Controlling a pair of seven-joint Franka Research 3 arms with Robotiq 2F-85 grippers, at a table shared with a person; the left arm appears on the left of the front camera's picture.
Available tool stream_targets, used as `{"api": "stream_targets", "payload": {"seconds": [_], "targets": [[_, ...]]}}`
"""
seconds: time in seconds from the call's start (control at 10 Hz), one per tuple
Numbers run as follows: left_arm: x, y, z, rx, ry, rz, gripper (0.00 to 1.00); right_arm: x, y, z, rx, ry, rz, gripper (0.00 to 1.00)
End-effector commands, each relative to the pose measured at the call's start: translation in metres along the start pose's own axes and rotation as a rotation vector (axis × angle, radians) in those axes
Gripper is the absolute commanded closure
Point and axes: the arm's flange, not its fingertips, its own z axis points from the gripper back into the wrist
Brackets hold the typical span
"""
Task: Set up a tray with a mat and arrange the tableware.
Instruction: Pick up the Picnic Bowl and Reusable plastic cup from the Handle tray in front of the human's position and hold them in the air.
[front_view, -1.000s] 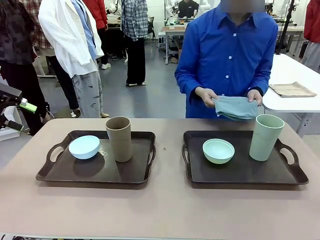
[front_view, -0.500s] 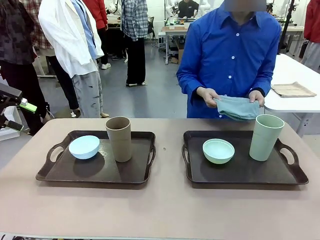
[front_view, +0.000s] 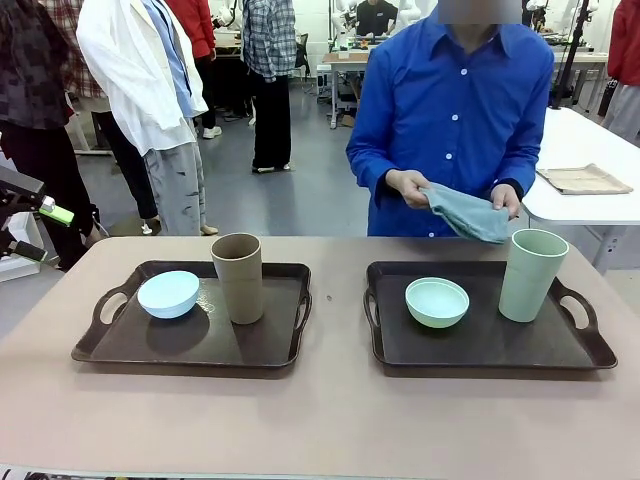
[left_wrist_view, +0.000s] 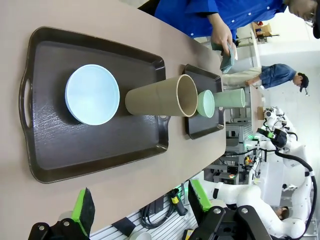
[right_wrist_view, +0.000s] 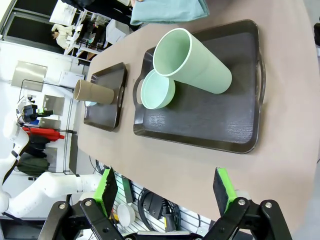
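The left gripper (left_wrist_view: 141, 205) is seen nearest, spread wide, and nothing is held between its green pads. The right gripper (right_wrist_view: 164, 189) is spread just as wide, and nothing is held by it either. A smooth pinkish-tan table (front_view: 330, 420) is laid with two dark brown trays with rounded corners, cut-out handles and a wood-like grain. On the left tray (front_view: 130, 350) a round light blue bowl (front_view: 168, 294) is set near a tall tan-brown tumbler (front_view: 238, 277), which stands upright. On the right tray (front_view: 480, 350) a round pale green bowl (front_view: 437, 301) is set, and a tall pale green tumbler (front_view: 532, 274) stands by the right handle. All four look matte, like plastic. Behind the table, a soft blue-grey cloth mat (front_view: 465, 212) is held in a person's hands (front_view: 410, 187). Farther off, a folded tan cloth (front_view: 585, 179) is laid on a white side table (front_view: 570, 205).
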Motion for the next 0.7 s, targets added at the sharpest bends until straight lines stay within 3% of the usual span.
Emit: {"api": "stream_targets", "payload": {"seconds": [0.0, 0.2, 0.4, 0.6], "targets": [[0.001, 0.001, -0.001, -0.025, -0.001, -0.010, 0.00, -0.001, -0.001, -0.001, 0.002, 0.009, -0.004, 0.00], [0.000, 0.000, 0.000, 0.000, 0.000, 0.000, 0.00, 0.000, 0.000, 0.000, 0.000, 0.000, 0.000, 0.00], [0.020, -0.052, -0.003, 0.040, 0.025, -0.090, 0.00, 0.041, 0.001, 0.008, 0.002, -0.051, 0.155, 0.00], [0.033, -0.100, 0.000, 0.131, 0.069, -0.166, 0.00, 0.069, -0.004, 0.016, -0.006, 0.049, 0.319, 0.00]]}}
